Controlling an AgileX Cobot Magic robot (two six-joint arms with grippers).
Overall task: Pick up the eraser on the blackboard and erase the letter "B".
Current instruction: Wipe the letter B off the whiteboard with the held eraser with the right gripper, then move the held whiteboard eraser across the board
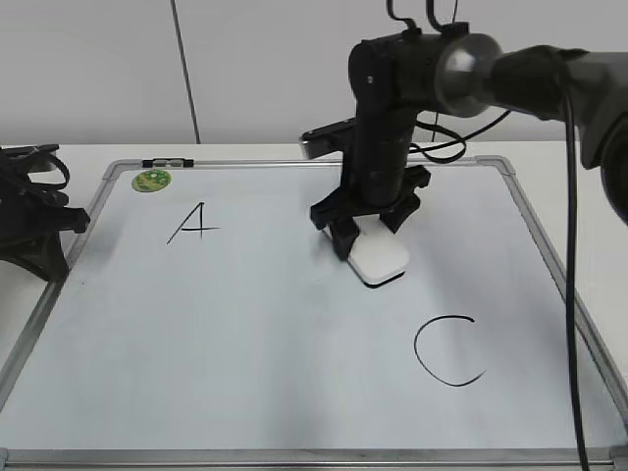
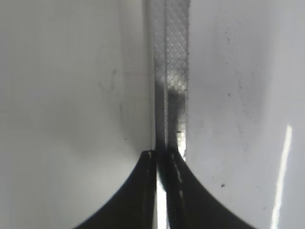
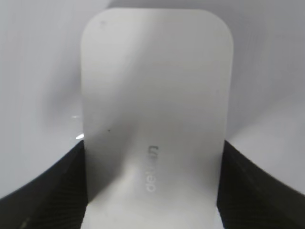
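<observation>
The blackboard (image 1: 245,343) is a white dry-erase board with a silver frame, lying flat on the table. A black "A" (image 1: 193,223) and a black "C" (image 1: 446,350) show on it. No letter "B" shows; the spot under the eraser is hidden. My right gripper (image 1: 368,235) is shut on the white eraser (image 1: 379,257), which rests on the board's middle. In the right wrist view the eraser (image 3: 155,119) fills the space between the two black fingers (image 3: 152,181). My left gripper (image 2: 164,157) is shut and empty over the board's left frame edge (image 2: 171,71).
A small round green magnet (image 1: 151,181) sits at the board's top left corner. The left arm (image 1: 29,216) rests off the board's left edge. A black cable (image 1: 571,294) hangs down on the right side.
</observation>
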